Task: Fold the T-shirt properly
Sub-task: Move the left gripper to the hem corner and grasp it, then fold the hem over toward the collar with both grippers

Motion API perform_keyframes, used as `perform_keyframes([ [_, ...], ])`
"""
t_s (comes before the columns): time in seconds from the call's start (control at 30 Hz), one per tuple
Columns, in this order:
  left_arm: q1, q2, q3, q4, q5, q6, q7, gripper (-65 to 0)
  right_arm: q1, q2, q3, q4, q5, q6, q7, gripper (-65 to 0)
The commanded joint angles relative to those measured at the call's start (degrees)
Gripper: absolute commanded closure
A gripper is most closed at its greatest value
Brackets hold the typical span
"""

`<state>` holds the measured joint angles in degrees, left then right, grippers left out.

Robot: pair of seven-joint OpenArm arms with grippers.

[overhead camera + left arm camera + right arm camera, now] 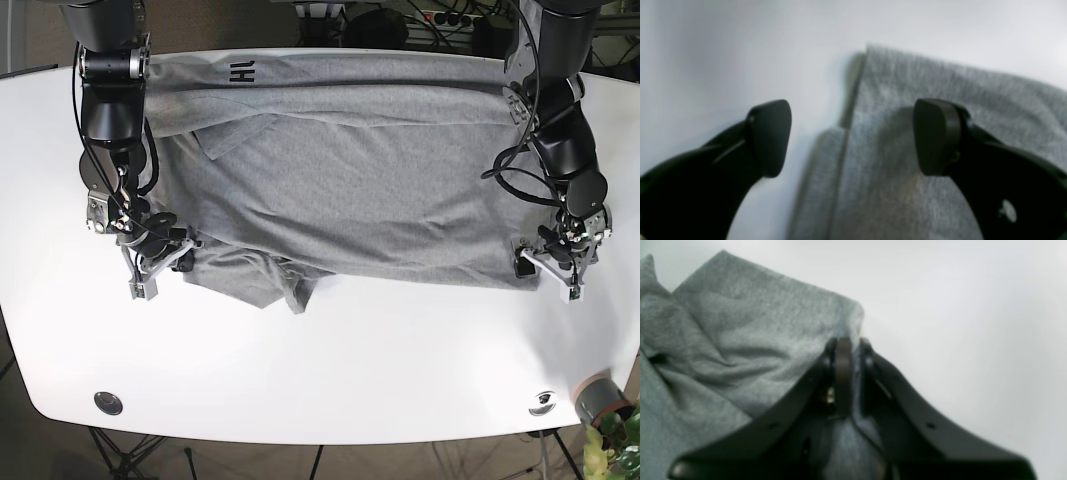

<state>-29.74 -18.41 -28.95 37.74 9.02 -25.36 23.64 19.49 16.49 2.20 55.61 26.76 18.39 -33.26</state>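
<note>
Grey T-shirt (907,140) under the left end effector (853,138), fingers spread wide over its edge, nothing held. Right wrist view: right end effector (850,350) clamped on a fold of shirt fabric. Base view: shirt spread across the white tabletop (350,370), arms at opposite side edges.

We note two black arms with cylindrical segments and loose black cables running along them. The left gripper (853,136) has curved matte black fingers ending in rounded, flat-faced pads (935,136); one finger carries a pale round screw head. The right gripper (848,350) shows the same black moulded fingers with small holes. In the base view, both wrists carry light grey brackets.
</note>
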Motion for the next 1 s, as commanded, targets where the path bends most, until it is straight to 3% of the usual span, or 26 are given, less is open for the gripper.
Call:
perform_keyframes([
  [0.0, -2.9, -1.1, 0.1, -2.4, -1.1, 0.0, 0.3, -54.3, 1.1, 0.5, 0.1, 0.8, 0.0, 0.29, 0.1, -2.7],
  [0.27, -2.8, -0.9, 3.9, -3.8, -1.1, -1.8, 0.3, -52.1, 1.0, 0.3, 0.1, 0.8, 0.0, 0.29, 0.1, -2.5],
  [0.37, -2.8, -0.8, 4.2, -3.9, -1.1, -5.3, 0.2, -37.9, 1.0, 0.2, 0.1, 0.8, 0.0, 0.29, 0.1, -2.5],
  [0.53, -2.8, -0.8, 4.2, -3.9, -1.1, -6.7, -0.9, -6.3, 1.0, 0.2, 0.1, 0.8, 0.0, 0.29, 0.1, -2.5],
  [0.6, -2.8, -0.8, 4.2, -3.9, -1.1, -6.8, -2.8, 0.0, 1.1, 0.3, 0.1, 0.8, -0.1, 0.29, 0.1, -2.5],
  [0.73, -2.8, -0.7, 4.0, -3.8, -1.4, -7.1, -5.4, 0.0, 1.2, 0.3, 0.1, 0.9, -0.1, 0.29, 0.1, -2.4],
  [0.9, -2.8, -1.4, 2.7, -3.7, -7.1, -14.3, -5.1, 0.0, 1.0, 0.5, 0.6, 6.0, -0.1, 0.2, -3.1, -2.4],
  [0.97, -2.8, -2.7, 2.4, -3.7, -8.9, -14.6, -4.5, 0.0, 0.9, 0.5, 2.2, 8.0, -0.4, 0.2, -4.2, -2.4],
])
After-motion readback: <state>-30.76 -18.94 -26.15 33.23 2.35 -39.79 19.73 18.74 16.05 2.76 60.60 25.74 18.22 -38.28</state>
